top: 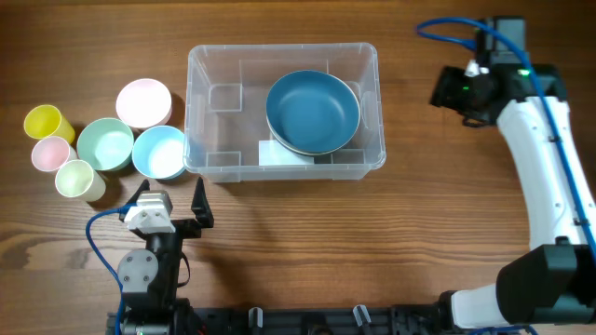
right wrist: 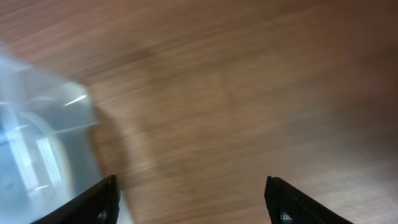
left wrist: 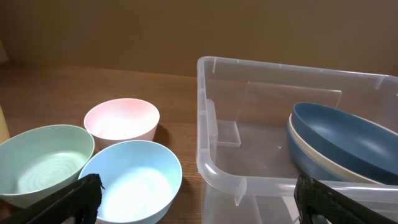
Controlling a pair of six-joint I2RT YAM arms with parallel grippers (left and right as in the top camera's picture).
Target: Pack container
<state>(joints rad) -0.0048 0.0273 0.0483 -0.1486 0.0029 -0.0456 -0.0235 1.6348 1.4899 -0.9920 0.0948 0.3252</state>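
Left gripper [top: 169, 189], held low over the brown wooden table [top: 391, 233] with jaws spread wide and empty, is aimed at the round light-blue plastic bowl [top: 159, 152] just ahead, judged the next item to be packed. Beyond, the large clear rectangular plastic container [top: 190, 112] stands mid-table, a round dark-blue bowl [top: 313, 112] already laid in its right half. Farthest, the right gripper [top: 445, 90] is in motion, clear of the container's right wall, equally open and empty.

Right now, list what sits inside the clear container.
In the container: a blue bowl on the right, a cream rim showing under it. They cover part of the white label; anything beneath is hidden.
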